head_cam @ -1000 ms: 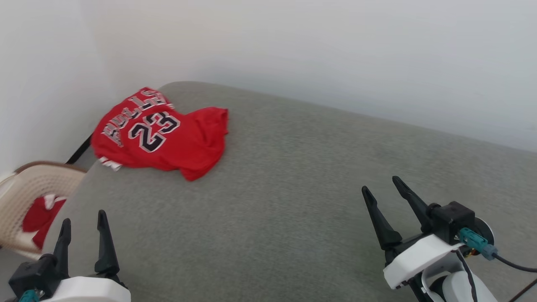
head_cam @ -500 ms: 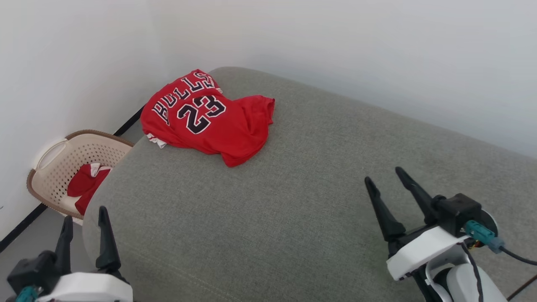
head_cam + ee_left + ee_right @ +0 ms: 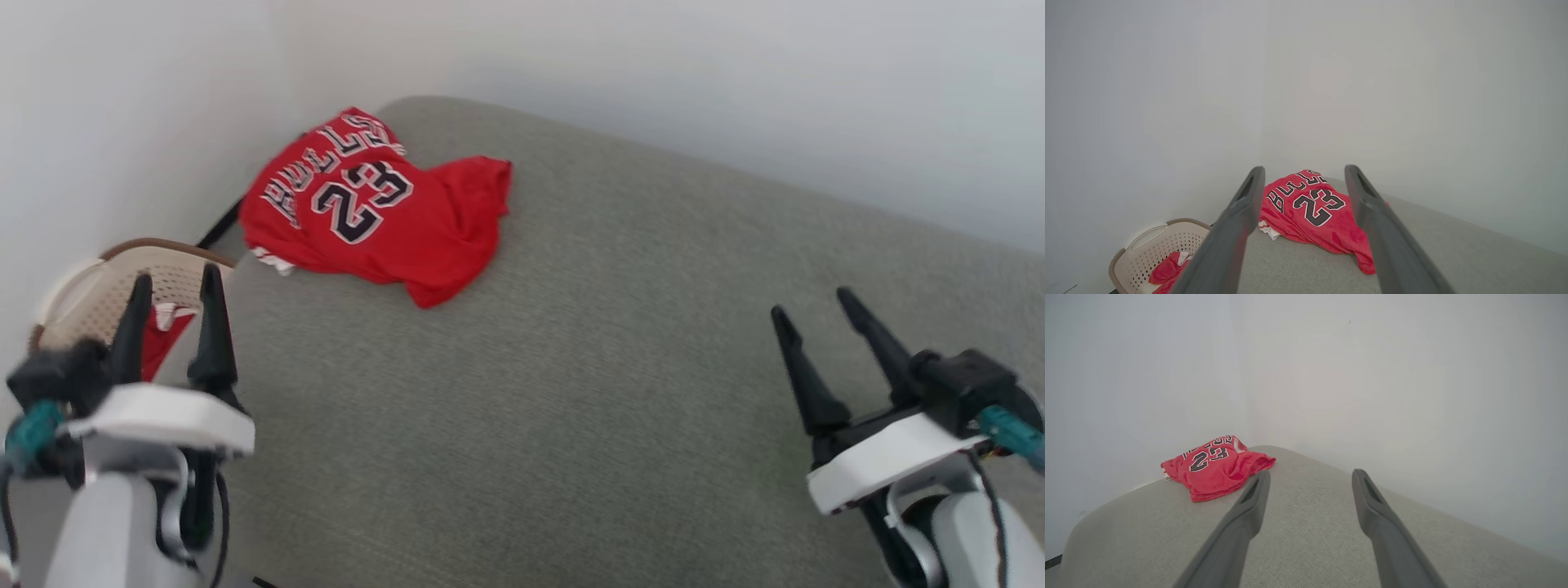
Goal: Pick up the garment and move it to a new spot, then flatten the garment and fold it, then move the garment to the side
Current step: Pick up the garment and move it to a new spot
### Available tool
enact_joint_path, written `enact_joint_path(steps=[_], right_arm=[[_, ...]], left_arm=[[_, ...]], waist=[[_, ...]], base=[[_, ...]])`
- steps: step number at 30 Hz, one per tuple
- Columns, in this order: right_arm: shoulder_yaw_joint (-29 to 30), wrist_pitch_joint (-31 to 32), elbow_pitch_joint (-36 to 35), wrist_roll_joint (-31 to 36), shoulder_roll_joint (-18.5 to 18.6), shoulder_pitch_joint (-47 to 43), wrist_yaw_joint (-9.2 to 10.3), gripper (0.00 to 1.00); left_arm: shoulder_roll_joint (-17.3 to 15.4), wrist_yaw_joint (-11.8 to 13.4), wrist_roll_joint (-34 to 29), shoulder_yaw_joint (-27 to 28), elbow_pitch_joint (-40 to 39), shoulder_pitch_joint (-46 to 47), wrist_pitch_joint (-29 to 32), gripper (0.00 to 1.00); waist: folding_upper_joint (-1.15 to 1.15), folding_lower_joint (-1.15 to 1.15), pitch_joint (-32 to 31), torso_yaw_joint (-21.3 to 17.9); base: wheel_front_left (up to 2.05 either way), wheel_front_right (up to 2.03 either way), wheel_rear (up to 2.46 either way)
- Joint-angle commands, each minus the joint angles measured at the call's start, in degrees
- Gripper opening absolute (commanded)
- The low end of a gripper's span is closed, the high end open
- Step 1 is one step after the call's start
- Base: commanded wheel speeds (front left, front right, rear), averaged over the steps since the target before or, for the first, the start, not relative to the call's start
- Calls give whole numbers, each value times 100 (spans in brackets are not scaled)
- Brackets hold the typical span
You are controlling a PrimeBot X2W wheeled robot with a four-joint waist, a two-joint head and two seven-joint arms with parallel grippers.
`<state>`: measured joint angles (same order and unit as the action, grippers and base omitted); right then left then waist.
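1. The garment (image 3: 375,212), a red jersey with black, white-outlined "BULLS" lettering and the number 23, lay loosely crumpled at the far left corner of a grey cushioned surface (image 3: 571,367). Its printed side faced up, and a scrap of red-and-white striped trim peeked out at its near left edge.
2. The left gripper (image 3: 177,278) hovered at the near left, above the cushion's left edge. Its two dark fingers (image 3: 214,327) were spread wide with nothing between them. It was well apart from the jersey.
3. In the left wrist view, the left gripper (image 3: 1304,169) pointed towards the garment (image 3: 1314,216), so the lettering and number showed in the gap between its fingers.
4. The right gripper (image 3: 808,302) hovered at the near right above the cushion. Its fingers (image 3: 804,384) were also spread wide and held nothing, and it was far from the jersey.
5. In the right wrist view, the garment (image 3: 1216,469) sat far ahead and to the left of the right gripper (image 3: 1311,473), near the corner of the room.
6. A cream perforated basket (image 3: 90,269) with a brown rim stood on the floor just beside the cushion's left edge, below the jersey's corner. A smaller red-and-white cloth (image 3: 159,343) lay bunched inside it.
7. Plain pale walls (image 3: 653,73) rose behind and to the left of the cushion.
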<state>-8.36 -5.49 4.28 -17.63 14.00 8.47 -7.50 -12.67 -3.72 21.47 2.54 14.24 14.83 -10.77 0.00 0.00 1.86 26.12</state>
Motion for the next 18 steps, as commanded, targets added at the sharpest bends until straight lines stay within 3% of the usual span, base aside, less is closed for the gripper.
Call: enact_joint_path(steps=[1,8,18], right_arm=[[29,30,-63,1,42,69,2,100],[103,205,-499,-45,336,217,2,100],[313,435,-1150,-146,748,452,2,100]], left_arm=[[-47,-52,59,2,115,184,-34,100],[-271,-227,192,-24,1198,1371,-184,100],[-618,-273,250,-129,3115,3041,-44,100]], waist=[[0,0,236,-235],[0,0,831,-798],[0,0,1792,-1441]], base=[[0,0,0],[0,0,0],[0,0,0]])
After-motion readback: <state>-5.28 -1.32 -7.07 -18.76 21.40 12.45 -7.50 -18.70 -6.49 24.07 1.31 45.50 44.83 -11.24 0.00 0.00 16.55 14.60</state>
